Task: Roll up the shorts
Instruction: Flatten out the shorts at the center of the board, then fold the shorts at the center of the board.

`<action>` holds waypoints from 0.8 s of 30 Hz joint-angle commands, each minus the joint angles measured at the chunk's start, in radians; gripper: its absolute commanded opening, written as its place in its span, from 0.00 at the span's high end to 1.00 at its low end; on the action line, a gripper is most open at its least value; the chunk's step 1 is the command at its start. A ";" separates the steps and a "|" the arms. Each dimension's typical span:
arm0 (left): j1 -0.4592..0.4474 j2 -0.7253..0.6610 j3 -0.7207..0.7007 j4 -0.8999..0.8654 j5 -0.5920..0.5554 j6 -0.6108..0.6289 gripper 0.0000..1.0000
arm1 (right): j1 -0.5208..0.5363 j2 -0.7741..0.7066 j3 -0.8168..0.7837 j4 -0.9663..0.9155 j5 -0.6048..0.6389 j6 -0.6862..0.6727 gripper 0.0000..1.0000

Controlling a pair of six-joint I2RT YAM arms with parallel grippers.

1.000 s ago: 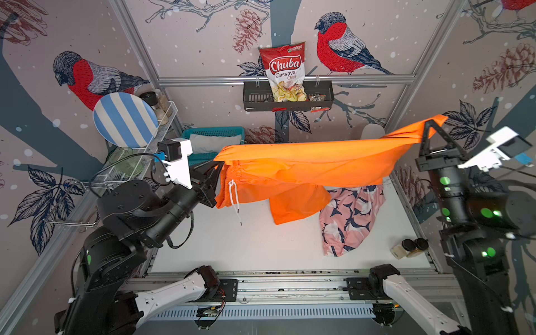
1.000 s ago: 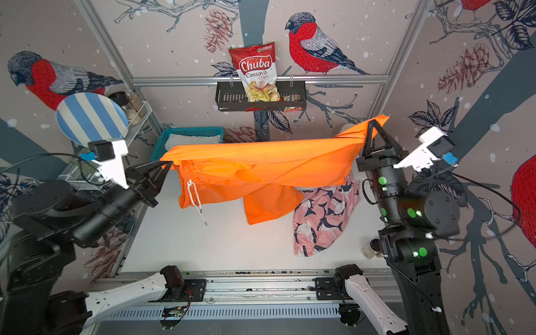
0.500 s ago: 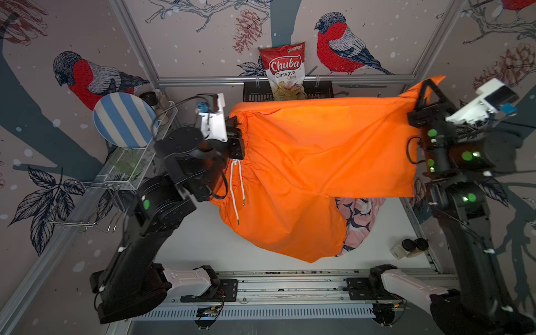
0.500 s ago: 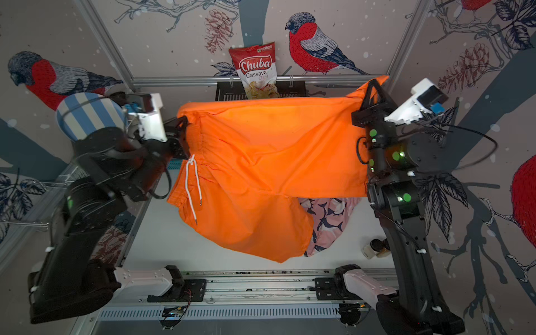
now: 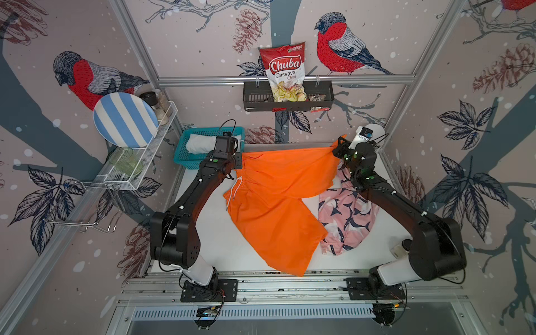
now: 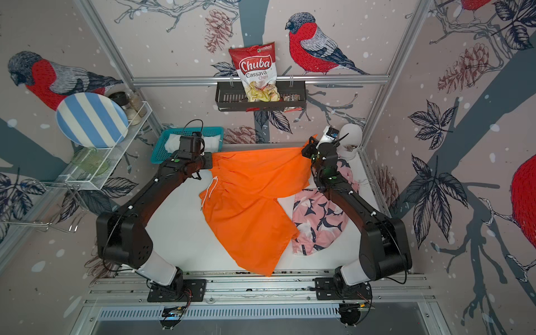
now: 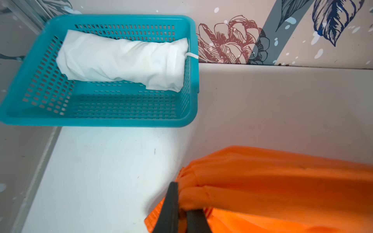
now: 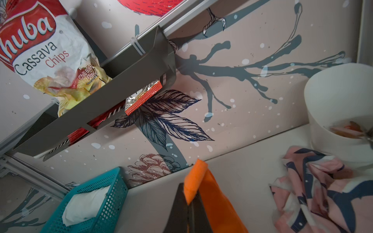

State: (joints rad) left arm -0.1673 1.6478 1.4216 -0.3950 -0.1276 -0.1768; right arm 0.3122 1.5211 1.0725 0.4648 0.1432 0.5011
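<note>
The orange shorts (image 5: 275, 203) (image 6: 249, 203) lie spread partly on the white table, stretched along the back between both grippers, one leg reaching the front edge. My left gripper (image 5: 239, 160) (image 7: 182, 201) is shut on the gathered waistband corner (image 7: 201, 193). At the back right, my right gripper (image 5: 338, 148) (image 8: 188, 193) is shut on the opposite orange corner (image 8: 194, 179), held well above the table. The pink shorts with navy-and-white shapes (image 5: 345, 217) (image 8: 314, 191) lie crumpled at the right, partly under the orange cloth and the right arm. The white shorts (image 7: 121, 62) (image 5: 200, 143) sit rolled in the basket.
The teal basket (image 5: 185, 162) (image 7: 101, 121) stands at the back left corner. A white bowl (image 8: 339, 100) stands at the back right corner. A black wall shelf (image 5: 252, 95) holds a chips bag (image 5: 285, 72). A wire rack with a striped plate (image 5: 124, 121) hangs at the left.
Both arms have come down from high in the air to the back of the table. The orange shorts, hanging spread before, now lie partly on the table, still gripped at both corners.
</note>
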 commanded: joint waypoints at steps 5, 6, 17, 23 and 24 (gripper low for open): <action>0.066 0.126 0.124 -0.005 0.026 -0.024 1.00 | 0.029 0.054 0.084 0.053 0.020 0.067 1.00; 0.072 0.135 0.128 -0.022 0.026 -0.028 1.00 | 0.040 0.039 0.081 0.021 0.017 0.072 1.00; 0.119 0.001 -0.085 -0.062 0.080 -0.056 1.00 | 0.321 -0.409 -0.174 -0.357 0.193 0.175 1.00; 0.120 -0.087 -0.200 -0.102 0.101 -0.078 1.00 | 0.634 -0.627 -0.329 -0.547 0.365 0.361 1.00; 0.121 -0.107 -0.221 -0.116 0.097 -0.081 1.00 | 0.693 -0.651 -0.353 -0.570 0.393 0.398 1.00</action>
State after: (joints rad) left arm -0.0551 1.5791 1.2304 -0.4740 -0.0021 -0.2375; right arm 0.9066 0.9211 0.7628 0.0303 0.3843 0.7609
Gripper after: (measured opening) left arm 0.080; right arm 0.048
